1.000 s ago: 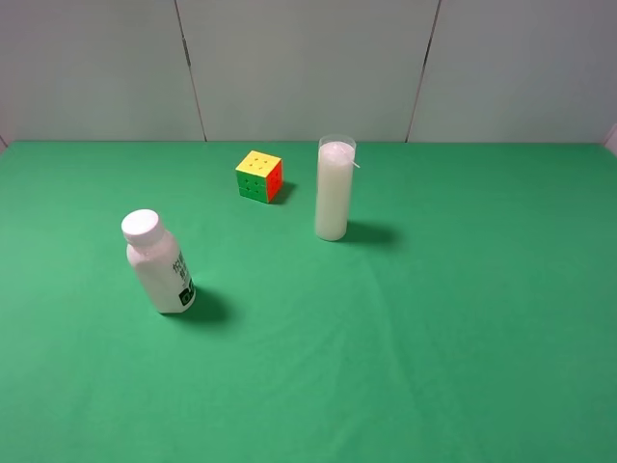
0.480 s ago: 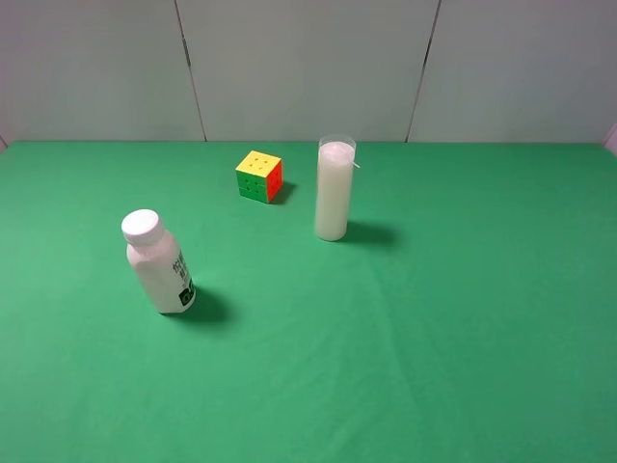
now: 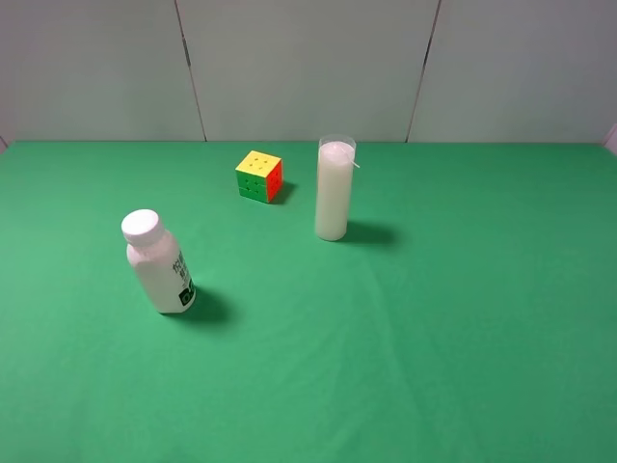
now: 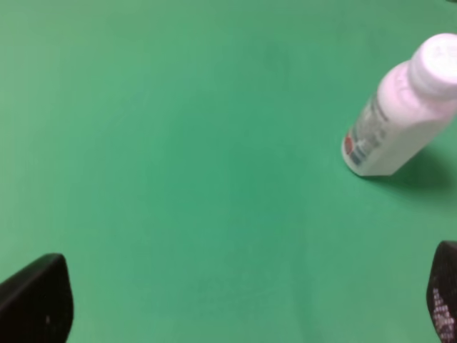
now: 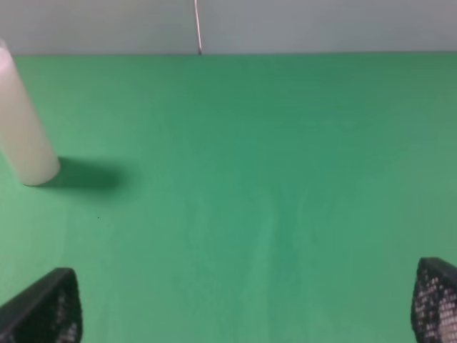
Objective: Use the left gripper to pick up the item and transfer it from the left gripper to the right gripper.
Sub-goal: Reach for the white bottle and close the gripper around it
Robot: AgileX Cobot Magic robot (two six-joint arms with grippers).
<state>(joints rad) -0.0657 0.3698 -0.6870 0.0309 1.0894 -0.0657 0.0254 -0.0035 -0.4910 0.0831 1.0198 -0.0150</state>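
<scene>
High view, left to right. The bottle [image 3: 157,265] is at middle left of the frame. It stands on its base on the green desk [image 3: 434,338], cap up, well apart from everything else. That open ground probably leaves room for a side approach. It looks tipped toward the upper left; likely the camera angle, but I cannot be sure. The label print faces right and is too small to read.

The cube [image 3: 259,176] is at upper centre, near the back of the desk. The candle [image 3: 334,190] stands just right of it, upright, near the cube but apart from it. Neither belongs to the job, and both sit clear of the bottle.

No arm shows in this view; both are out of frame. The pick-up has not begun.

Left gripper [image 4: 239,307]: only two dark tips show, at the edges of its wrist view. The jaws are spread wide, with nothing between them but cloth. The bottle [image 4: 400,118] is ahead and off to one side, not lined up. Its cap is cut by the frame edge, and the picture is soft.

Right gripper [image 5: 238,306]: the jaws are likewise wide and empty, probably waiting for the handover. The candle [image 5: 25,125] is cut off at the edge of its view, and the bottle is not in it.
</scene>
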